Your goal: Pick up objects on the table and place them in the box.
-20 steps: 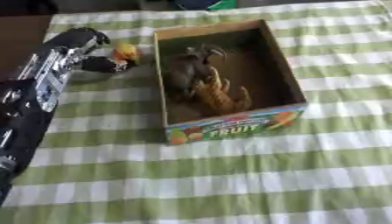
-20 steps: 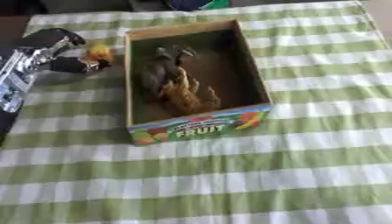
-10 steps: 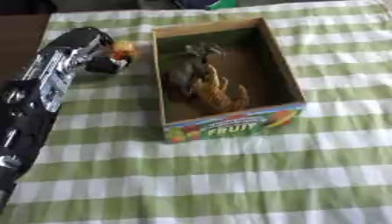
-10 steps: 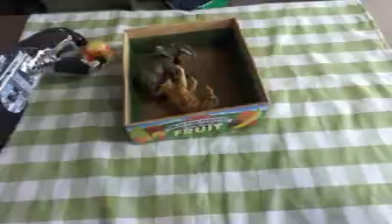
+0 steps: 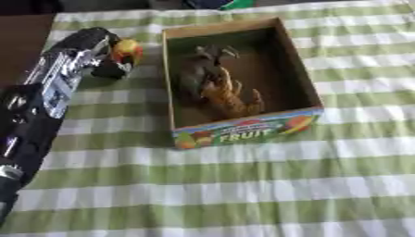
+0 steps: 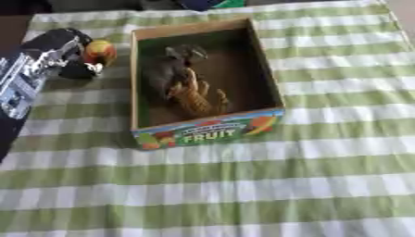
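My left hand [image 5: 96, 52] comes in from the left, its fingers curled round a small orange, yellow and red toy [image 5: 128, 50], just left of the box. The open cardboard box [image 5: 248, 131] has a FRUIT label on its near wall. Inside it lie a grey toy animal [image 5: 198, 69] and an orange striped toy animal [image 5: 228, 95], touching each other. The toy in my hand is level with the box's far left part and outside its left wall. What the toy is I cannot make out. My right hand shows in no view.
A green and white checked cloth [image 5: 243, 185] covers the table. Bare dark tabletop [image 5: 20, 28] shows at the far left beyond the cloth. A dark blue and green thing [image 5: 215, 3] sits at the far edge behind the box.
My left hand has shifted slightly farther from me with the small toy in it, staying left of the box. The box and its animals have not moved.
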